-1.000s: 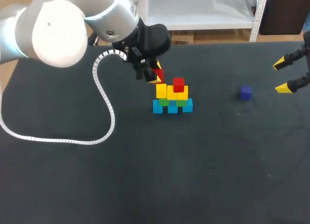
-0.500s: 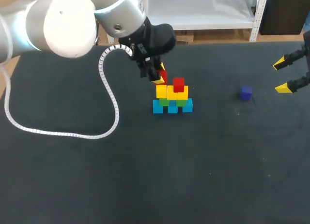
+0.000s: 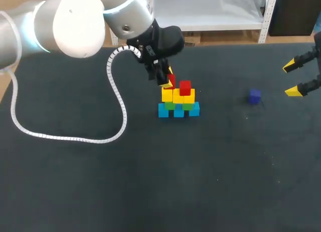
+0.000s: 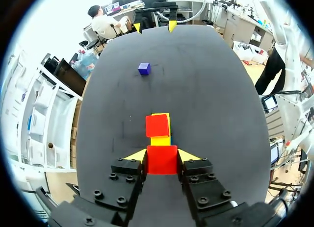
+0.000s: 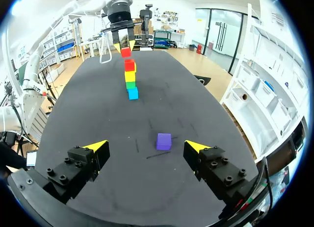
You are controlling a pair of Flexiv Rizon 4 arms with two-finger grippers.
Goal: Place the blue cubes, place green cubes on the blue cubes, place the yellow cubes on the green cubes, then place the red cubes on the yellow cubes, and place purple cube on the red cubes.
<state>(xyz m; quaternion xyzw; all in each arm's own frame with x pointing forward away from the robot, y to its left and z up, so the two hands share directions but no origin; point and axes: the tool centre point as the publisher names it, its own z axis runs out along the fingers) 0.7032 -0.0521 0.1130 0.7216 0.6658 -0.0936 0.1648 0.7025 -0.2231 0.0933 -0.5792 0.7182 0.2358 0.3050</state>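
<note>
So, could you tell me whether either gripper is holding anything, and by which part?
The left gripper holds a red cube by two opposite side faces, between its yellow tips. The right gripper is open and empty.

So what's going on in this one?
The left pincer is shut on a red cube, holding it just above the yellow layer of the cube stack, beside the second red cube already placed. The stack has blue at the bottom, then green, then yellow. The purple cube lies apart on the table, ahead of the open right pincer, untouched.
</note>
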